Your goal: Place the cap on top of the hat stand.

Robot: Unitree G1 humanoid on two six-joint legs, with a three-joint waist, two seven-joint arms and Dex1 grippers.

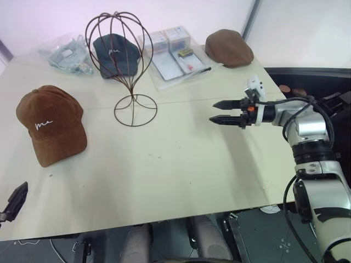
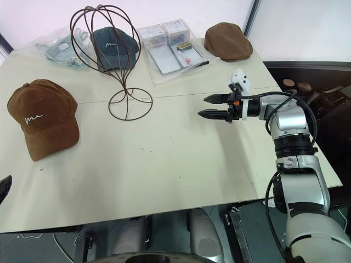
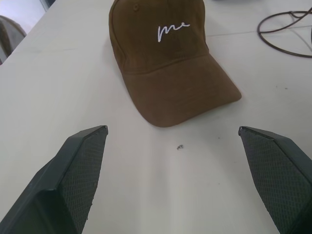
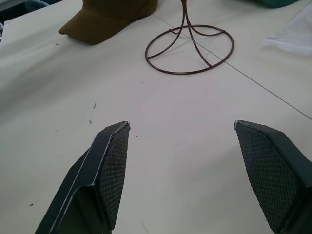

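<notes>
Now cap lies mid-left, brim toward the released left gripper; right gripper, also released, is farther

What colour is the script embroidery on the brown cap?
White, on the cap; clearest in the left wrist view.

A navy cap (white script on its front) lies at the far side of the counter. Near it are clear bags, a packet of cards and a flat cap.
</notes>
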